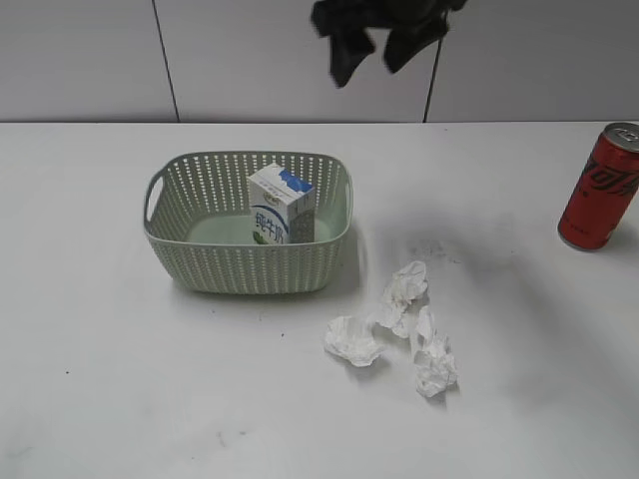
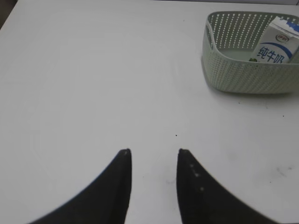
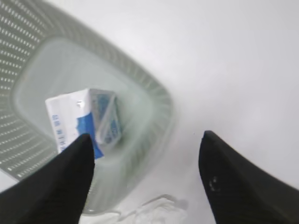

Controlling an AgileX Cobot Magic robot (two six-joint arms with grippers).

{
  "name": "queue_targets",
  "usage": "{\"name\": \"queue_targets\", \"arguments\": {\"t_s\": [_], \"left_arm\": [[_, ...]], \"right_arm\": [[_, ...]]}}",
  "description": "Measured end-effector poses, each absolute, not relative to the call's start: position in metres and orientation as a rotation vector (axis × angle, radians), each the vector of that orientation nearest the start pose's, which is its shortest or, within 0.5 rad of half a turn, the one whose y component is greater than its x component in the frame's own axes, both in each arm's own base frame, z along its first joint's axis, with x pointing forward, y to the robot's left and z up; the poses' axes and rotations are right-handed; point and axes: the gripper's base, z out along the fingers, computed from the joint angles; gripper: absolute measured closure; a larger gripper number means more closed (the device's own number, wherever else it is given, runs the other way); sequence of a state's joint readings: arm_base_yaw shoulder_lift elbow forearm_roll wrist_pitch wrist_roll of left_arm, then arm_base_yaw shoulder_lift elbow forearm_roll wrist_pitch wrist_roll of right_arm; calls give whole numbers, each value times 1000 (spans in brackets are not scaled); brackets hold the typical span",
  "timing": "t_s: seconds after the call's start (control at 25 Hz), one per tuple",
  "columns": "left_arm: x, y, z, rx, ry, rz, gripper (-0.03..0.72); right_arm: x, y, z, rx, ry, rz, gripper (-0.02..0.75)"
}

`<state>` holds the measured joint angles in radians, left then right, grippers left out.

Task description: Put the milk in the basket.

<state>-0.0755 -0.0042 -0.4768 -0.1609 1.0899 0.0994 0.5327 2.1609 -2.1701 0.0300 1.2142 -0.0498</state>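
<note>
The milk (image 1: 280, 205), a white carton with blue lettering, stands upright inside the sage-green basket (image 1: 215, 259) left of the table's middle. It shows in the left wrist view (image 2: 276, 45) within the basket (image 2: 243, 74), and from above in the right wrist view (image 3: 84, 120) within the basket (image 3: 154, 93). My right gripper (image 1: 384, 45) is open and empty, high above the basket's right side; in its own view (image 3: 145, 137) the fingers spread wide. My left gripper (image 2: 153, 151) is open and empty over bare table, left of the basket.
A red soda can (image 1: 599, 187) stands at the right edge of the table. Several crumpled white tissues (image 1: 399, 329) lie in front and to the right of the basket. A grey wall runs behind the table.
</note>
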Motion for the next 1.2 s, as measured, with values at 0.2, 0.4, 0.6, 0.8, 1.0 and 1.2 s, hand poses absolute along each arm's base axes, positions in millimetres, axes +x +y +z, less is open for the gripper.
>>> {"name": "queue_targets", "arguments": {"t_s": [0.2, 0.4, 0.6, 0.8, 1.0, 1.2], "left_arm": [[-6, -13, 269, 191, 2078, -180, 451], [-6, -13, 269, 191, 2078, -180, 451], [-6, -13, 269, 191, 2078, -180, 451], [-6, -13, 269, 191, 2078, -180, 451], [-6, -13, 269, 191, 2078, -180, 451], [-6, -13, 269, 191, 2078, -180, 451]], "right_arm": [[414, 156, 332, -528, 2626, 147, 176], [404, 70, 333, -280, 2714, 79, 176], [373, 6, 338, -93, 2757, -16, 176], [323, -7, 333, -49, 2815, -34, 176], [260, -5, 334, -45, 2821, -15, 176], [198, -3, 322, -45, 2817, -16, 176]]}}
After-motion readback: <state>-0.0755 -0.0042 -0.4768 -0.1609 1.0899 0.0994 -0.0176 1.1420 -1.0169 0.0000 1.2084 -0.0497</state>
